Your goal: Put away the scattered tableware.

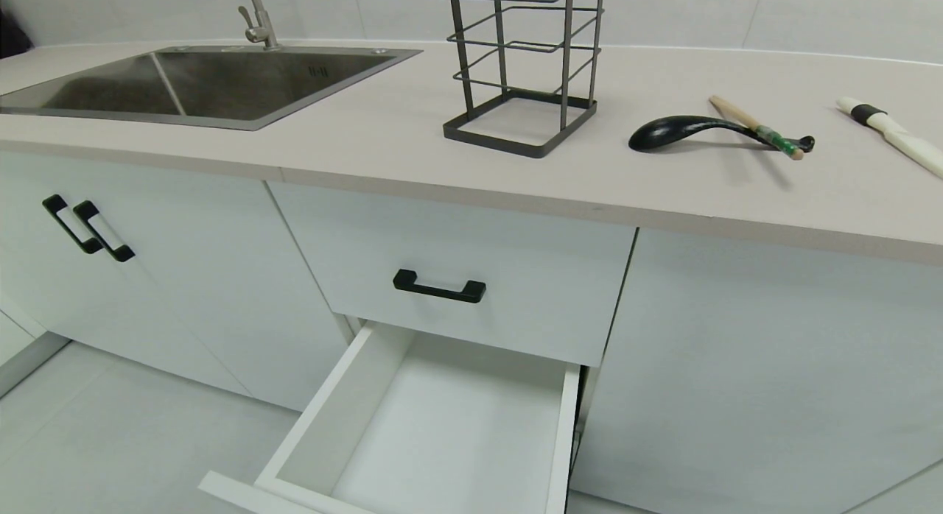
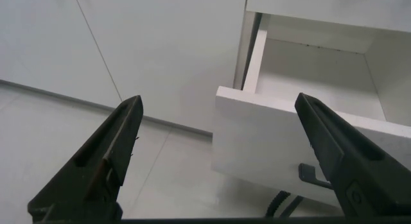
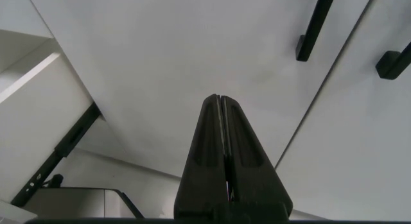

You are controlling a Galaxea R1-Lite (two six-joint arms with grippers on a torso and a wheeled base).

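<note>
On the beige countertop (image 1: 383, 138) a black ladle (image 1: 689, 131) lies to the right of the wire rack, its handle crossing a wooden chopstick pair with green bands (image 1: 759, 127). A cream utensil with a black band (image 1: 895, 135) lies at the far right. Below the counter the lower white drawer (image 1: 435, 426) stands pulled out with nothing inside. My left gripper (image 2: 218, 105) is open, held low in front of that drawer's front panel (image 2: 289, 140). My right gripper (image 3: 222, 105) is shut on nothing, facing a white cabinet door (image 3: 192, 57).
A dark wire rack (image 1: 519, 65) stands mid-counter. A steel sink (image 1: 199, 83) with a faucet (image 1: 258, 17) lies at the back left. The closed upper drawer has a black handle (image 1: 439, 286); the left cabinet doors have two black handles (image 1: 88, 227).
</note>
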